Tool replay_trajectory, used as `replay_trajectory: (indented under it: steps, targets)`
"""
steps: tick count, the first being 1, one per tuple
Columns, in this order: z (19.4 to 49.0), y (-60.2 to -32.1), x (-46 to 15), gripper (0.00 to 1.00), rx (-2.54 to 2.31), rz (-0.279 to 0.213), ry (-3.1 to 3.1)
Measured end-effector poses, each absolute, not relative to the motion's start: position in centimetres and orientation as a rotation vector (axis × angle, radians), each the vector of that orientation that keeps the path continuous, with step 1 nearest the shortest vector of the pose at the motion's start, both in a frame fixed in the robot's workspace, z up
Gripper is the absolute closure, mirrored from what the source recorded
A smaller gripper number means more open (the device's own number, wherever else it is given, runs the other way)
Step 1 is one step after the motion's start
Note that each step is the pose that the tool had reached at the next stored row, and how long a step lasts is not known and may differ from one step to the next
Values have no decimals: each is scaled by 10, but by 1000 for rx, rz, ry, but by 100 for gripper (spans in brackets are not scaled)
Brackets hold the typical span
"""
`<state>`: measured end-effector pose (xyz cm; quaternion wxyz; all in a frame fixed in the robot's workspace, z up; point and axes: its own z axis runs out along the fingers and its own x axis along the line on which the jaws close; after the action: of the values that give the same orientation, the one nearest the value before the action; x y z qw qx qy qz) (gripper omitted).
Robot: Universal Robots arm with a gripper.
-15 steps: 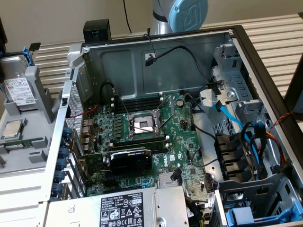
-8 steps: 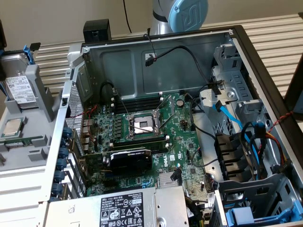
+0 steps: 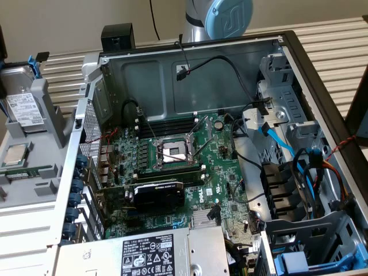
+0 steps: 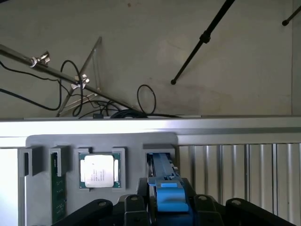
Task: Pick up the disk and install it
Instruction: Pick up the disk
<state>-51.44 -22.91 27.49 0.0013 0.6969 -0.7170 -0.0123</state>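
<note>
Standing by the rig, I see in the wrist view the pincer (image 4: pixel 168 207) set right over the disk (image 4: pixel 162 167). Its black body spreads to both sides of the blue frame along the disk's nearest edge. I cannot tell whether it is clamped on that frame or merely standing around it, because the place where they would meet is cut off by the picture's edge. The disk stands on edge in a slot of the grey holder (image 4: pixel 131 141). A processor chip (image 4: pixel 99 170) lies in the pocket beside it, and a green memory stick (image 4: pixel 58 188) sits in the next slot along. In the exterior view this holder is at the exterior view's left, outside the open computer case (image 3: pixel 161 77). There the disk's white label faces the camera, partly hidden behind the holder's grey wall. The arm (image 3: pixel 221 17) shows as a grey tube with a blue cap, the rest of it cut off. Inside the case, a grey power supply box (image 3: pixel 195 250) lies along the near edge.
</note>
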Motion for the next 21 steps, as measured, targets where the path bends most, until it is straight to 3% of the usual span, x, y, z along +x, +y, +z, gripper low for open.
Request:
replay_trajectory:
  steps: [21]
  targets:
    - [279,-232,-515,62,2184,-30,-2247]
